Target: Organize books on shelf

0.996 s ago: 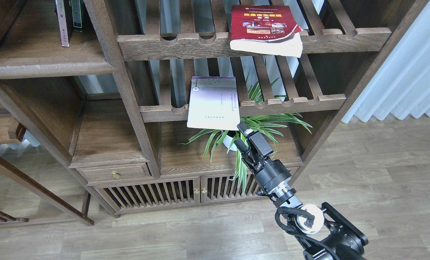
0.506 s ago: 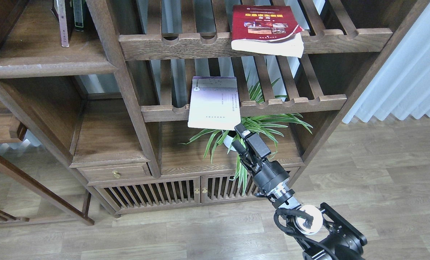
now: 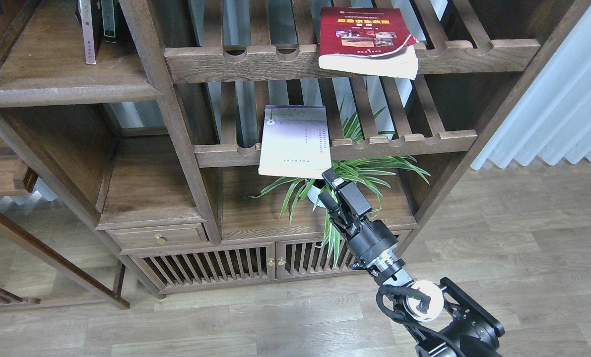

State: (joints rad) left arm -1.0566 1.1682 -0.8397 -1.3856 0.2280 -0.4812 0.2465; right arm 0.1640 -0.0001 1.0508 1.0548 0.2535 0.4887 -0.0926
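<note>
A pale lavender-to-cream book (image 3: 295, 141) lies flat on the lower slatted rack and overhangs its front rail. A red book with a yellow title (image 3: 367, 37) lies on the upper slatted rack, its front cover corner curled. An upright book with a pale spine and maroon side (image 3: 88, 30) stands on the solid dark-brown shelf (image 3: 67, 92) at the top left. My right gripper (image 3: 326, 185) is open and empty, just below the lavender book's front right corner. My left arm is barely in view at the top left corner.
A thin dark-green upright book (image 3: 108, 20) stands beside the maroon one. A potted spider plant (image 3: 360, 171) sits right behind my right gripper. A white curtain (image 3: 563, 99) hangs to the right. A drawer and slatted cabinet doors (image 3: 211, 265) are below, above the wood floor.
My right gripper has barely moved, still near the lavender book's front corner. The books have not moved.
</note>
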